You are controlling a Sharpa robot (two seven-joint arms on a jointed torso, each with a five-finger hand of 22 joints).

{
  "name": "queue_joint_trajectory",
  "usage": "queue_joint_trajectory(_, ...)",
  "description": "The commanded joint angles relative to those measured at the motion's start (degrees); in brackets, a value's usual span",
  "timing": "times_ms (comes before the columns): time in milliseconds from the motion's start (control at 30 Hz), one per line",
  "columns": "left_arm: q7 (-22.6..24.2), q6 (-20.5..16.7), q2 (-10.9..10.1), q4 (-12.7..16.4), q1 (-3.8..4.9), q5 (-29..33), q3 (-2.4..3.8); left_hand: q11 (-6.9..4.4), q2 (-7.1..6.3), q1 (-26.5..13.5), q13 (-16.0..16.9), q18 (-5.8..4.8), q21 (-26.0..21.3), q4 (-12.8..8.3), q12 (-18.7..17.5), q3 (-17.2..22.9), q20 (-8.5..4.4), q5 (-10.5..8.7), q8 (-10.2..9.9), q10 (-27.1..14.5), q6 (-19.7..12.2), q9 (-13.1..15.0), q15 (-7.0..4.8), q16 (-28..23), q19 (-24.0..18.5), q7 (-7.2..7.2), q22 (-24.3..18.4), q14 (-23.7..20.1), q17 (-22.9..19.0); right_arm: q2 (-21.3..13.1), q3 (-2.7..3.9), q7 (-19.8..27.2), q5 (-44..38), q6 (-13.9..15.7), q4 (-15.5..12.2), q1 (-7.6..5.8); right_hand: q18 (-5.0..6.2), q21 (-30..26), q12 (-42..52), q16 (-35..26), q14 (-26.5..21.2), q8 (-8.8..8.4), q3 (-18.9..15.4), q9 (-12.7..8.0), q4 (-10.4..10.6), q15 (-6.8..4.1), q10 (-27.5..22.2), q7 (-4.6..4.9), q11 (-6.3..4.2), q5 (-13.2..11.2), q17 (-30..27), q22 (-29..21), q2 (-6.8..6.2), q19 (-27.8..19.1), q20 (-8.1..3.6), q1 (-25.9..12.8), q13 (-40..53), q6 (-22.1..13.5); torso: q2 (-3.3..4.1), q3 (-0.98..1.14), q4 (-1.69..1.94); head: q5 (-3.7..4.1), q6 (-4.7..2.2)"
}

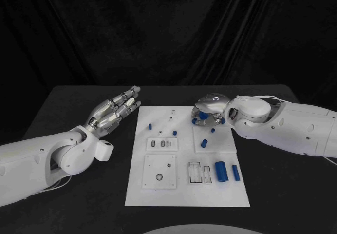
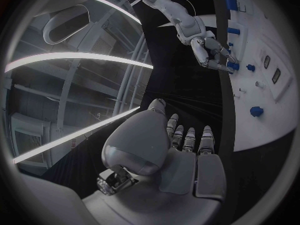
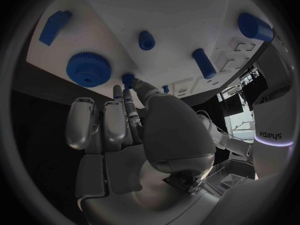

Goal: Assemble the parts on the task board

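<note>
Early stage: most blue parts loose on task board (image 1: pixel 140 195). Right hand (image 1: pixel 208 111) at board's far edge, fingertips reaching for small blue peg (image 3: pixel 128 78) beside blue gear (image 3: pixel 89 69). Left hand (image 1: pixel 116 111) beside board, fingers apart, holding nothing.

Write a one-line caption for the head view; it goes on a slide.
Right hand reaches over blue parts at the far end of the white task board; left hand hovers open beside it.
</note>
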State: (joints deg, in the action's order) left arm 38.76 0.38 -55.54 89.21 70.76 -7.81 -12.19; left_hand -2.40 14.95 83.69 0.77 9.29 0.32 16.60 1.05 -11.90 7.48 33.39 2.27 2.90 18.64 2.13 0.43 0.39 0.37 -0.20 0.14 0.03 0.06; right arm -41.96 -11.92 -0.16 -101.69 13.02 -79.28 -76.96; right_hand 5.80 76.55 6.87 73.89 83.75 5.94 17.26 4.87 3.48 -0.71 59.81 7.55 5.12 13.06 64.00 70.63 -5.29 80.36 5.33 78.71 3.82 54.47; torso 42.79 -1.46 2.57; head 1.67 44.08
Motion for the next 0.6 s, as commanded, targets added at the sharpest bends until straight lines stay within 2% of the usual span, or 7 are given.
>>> queue_joint_trajectory(33, 4.1, 1.3, 0.1, -0.1, 0.1, -0.3, 0.05, 0.02, -0.04, 0.6, -0.1, 1.02, 0.0, -0.1, -0.2, 0.4, 0.39, 0.31, 0.1, -0.3, -0.2, 0.0, 0.66, -0.4, 0.0, -0.01, 0.1, 0.0, -0.1, 0.1, 0.04, 0.5, -0.5, 0.2, 0.3, 0.29, -1.14, 0.2, -0.1, 0.5, 2.4, 0.31, 0.5, 0.1, 0.0, 0.18, 0.6, 0.07, -0.1, 0.2, 0.2, 0.1, -0.42, 0.0, 0.16, 0.3, 0.0, 0.6, -0.06, -0.01, -0.02, -0.07, 0.13)
queue_joint_trajectory(167, 4.0, 1.5, 0.2, -0.2, 0.1, -0.3, 0.05, 0.09, -0.03, 0.7, -0.1, 1.02, 0.1, -0.1, -0.2, 0.5, 0.66, 0.43, 0.1, -0.3, -0.1, 0.0, 1.01, -0.4, 0.1, 0.06, 0.2, 0.0, -0.1, 0.3, 0.04, 0.7, -0.5, 0.0, 0.6, 0.53, -1.16, 0.2, 0.1, 0.6, 2.3, 0.43, 1.0, 0.2, 0.0, 0.37, 1.2, 0.19, -0.15, 0.4, 0.2, 0.3, -0.46, -0.2, 0.27, 0.5, 0.0, 1.1, -0.05, 0.01, 0.01, -0.02, 0.29)
queue_joint_trajectory(267, 3.9, 1.6, 0.2, -0.2, 0.09, -0.3, 0.05, 0.15, -0.03, 0.9, -0.1, 1.02, 0.2, -0.2, -0.2, 0.7, 0.91, 0.6, 0.2, -0.3, 0.1, 0.1, 1.24, -0.4, 0.2, 0.13, 0.2, 0.0, 0.0, 0.5, 0.04, 1.0, -0.5, 0.0, 0.8, 0.7, -1.16, 0.3, 0.2, 0.6, 2.1, 0.6, 1.8, 0.3, -0.2, 0.5, 2.1, 0.33, -0.15, 1.4, 0.0, 0.4, -0.52, -0.3, 0.42, 0.9, 0.0, 1.7, -0.07, 0.02, -0.01, -0.05, 0.38)
queue_joint_trajectory(367, 3.8, 1.7, 0.3, -0.3, 0.09, -0.3, 0.05, 0.26, -0.03, 1.2, -0.1, 1.03, 0.2, -0.3, -0.2, 0.8, 1.13, 0.8, 0.2, -0.3, 0.4, 0.1, 1.43, -0.3, 0.3, 0.23, 0.2, 0.1, 0.0, 0.6, 0.04, 1.3, -0.5, 0.4, 1.0, 0.84, -1.12, 0.3, 0.6, 0.8, 2.0, 1.48, 3.6, 0.8, -0.7, 0.53, 4.4, 0.3, -0.39, 3.3, -0.1, 0.5, -0.51, -0.5, 0.51, 1.8, 0.0, 3.8, -0.08, 0.0, 0.0, -0.09, 0.39)
queue_joint_trajectory(600, 3.6, 1.7, 0.1, -0.3, 0.09, -0.3, 0.05, 0.63, -0.12, 1.6, 0.0, 1.04, 0.3, -0.5, -0.1, 1.2, 1.43, 1.17, 0.5, -0.2, 1.5, 0.2, 1.63, -0.3, 0.3, 0.59, 0.3, 0.2, 0.0, 0.5, 0.05, 1.6, -0.5, 3.1, 0.7, 0.92, -1.12, 0.5, 0.7, 1.0, 1.9, 2.51, 5.7, 1.6, -1.6, 0.24, 7.5, 0.17, -0.84, 3.7, -0.2, 1.0, -0.45, -0.7, 0.34, 2.9, 0.0, 6.4, -0.16, -0.03, -0.08, -0.43, 0.3)
